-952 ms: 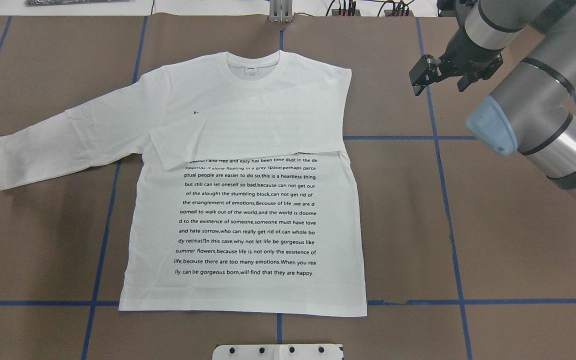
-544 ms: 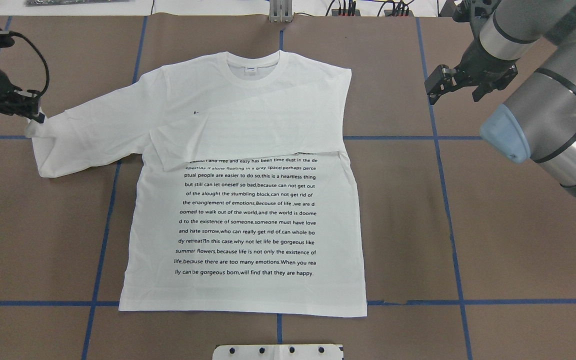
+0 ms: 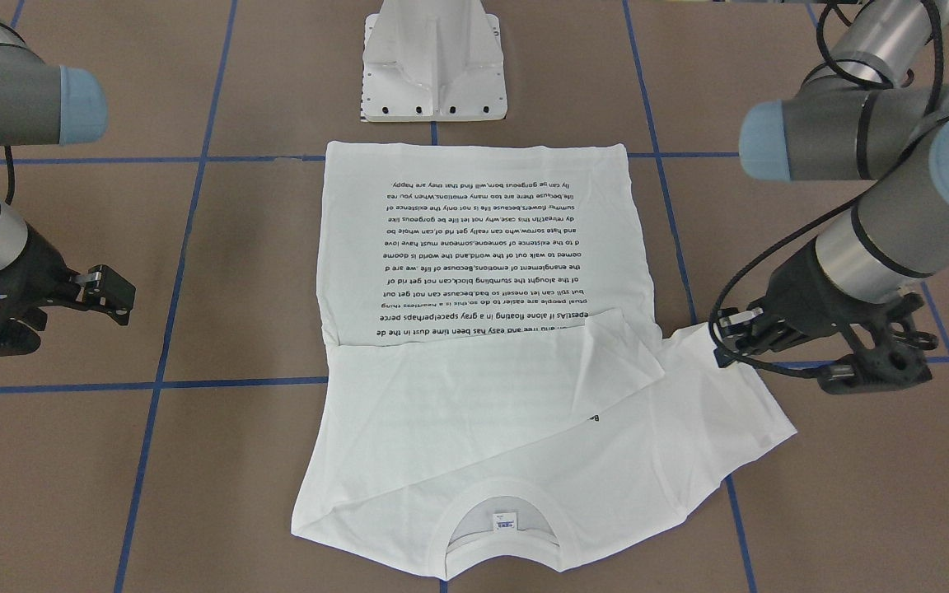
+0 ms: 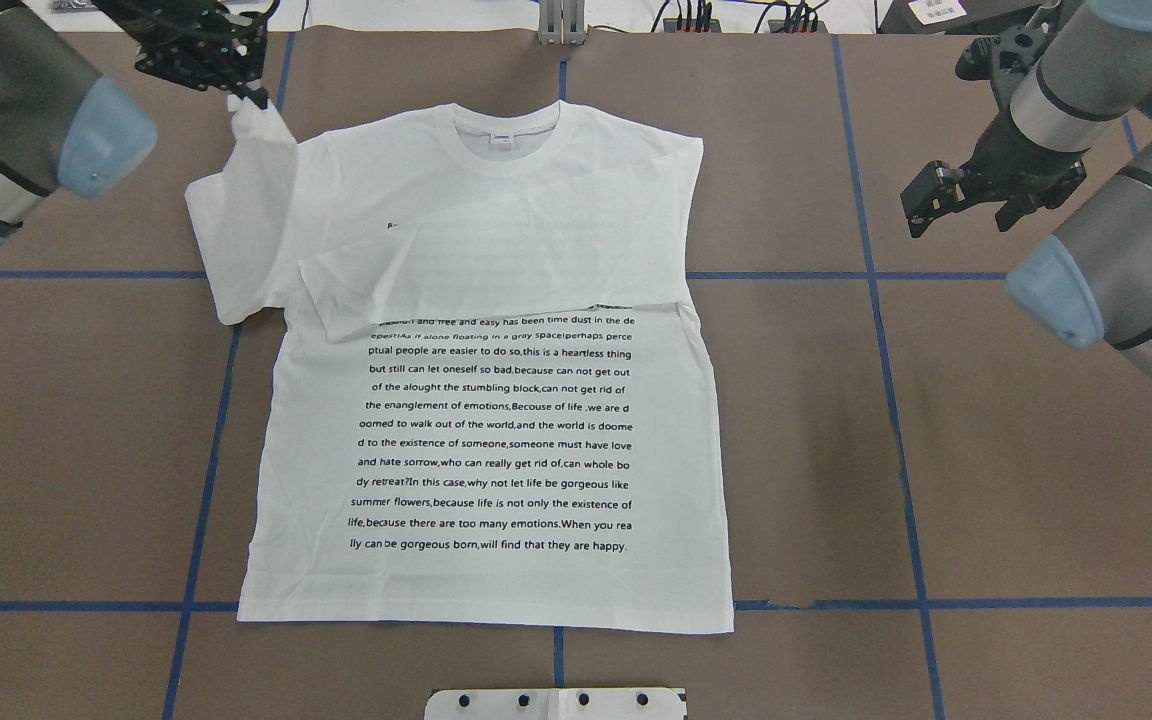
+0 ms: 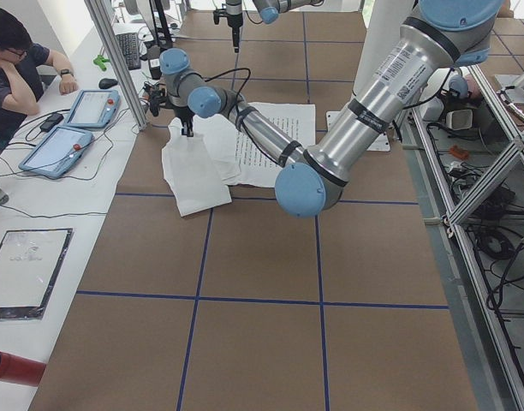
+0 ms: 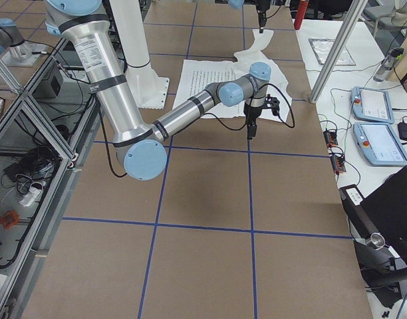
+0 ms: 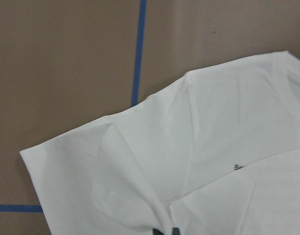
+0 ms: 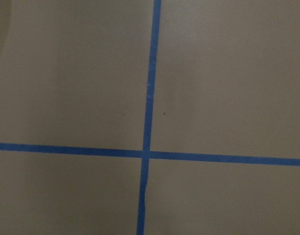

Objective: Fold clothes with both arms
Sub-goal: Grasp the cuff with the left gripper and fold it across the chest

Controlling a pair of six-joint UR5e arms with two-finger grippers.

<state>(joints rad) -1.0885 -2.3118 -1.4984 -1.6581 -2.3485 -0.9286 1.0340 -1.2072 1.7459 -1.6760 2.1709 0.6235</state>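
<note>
Trouble could come from the left sleeve (image 4: pixel 236 230). My left jaws pinch its cuff (image 4: pixel 254 118) and hold it up by the shoulder of the white shirt (image 4: pixel 496 440), which lies flat in the middle of the table (image 4: pixel 1036 480), words up. If the cuff slips, the sleeve drops in a heap. If I pull too hard, the shirt slides and the other folded sleeve (image 4: pixel 496 270) comes loose. My right jaws hang open, holding nothing.

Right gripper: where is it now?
Overhead view, right side: the right gripper hangs over bare table, right of the T-shirt, level with its shoulder, not touching it.
</note>
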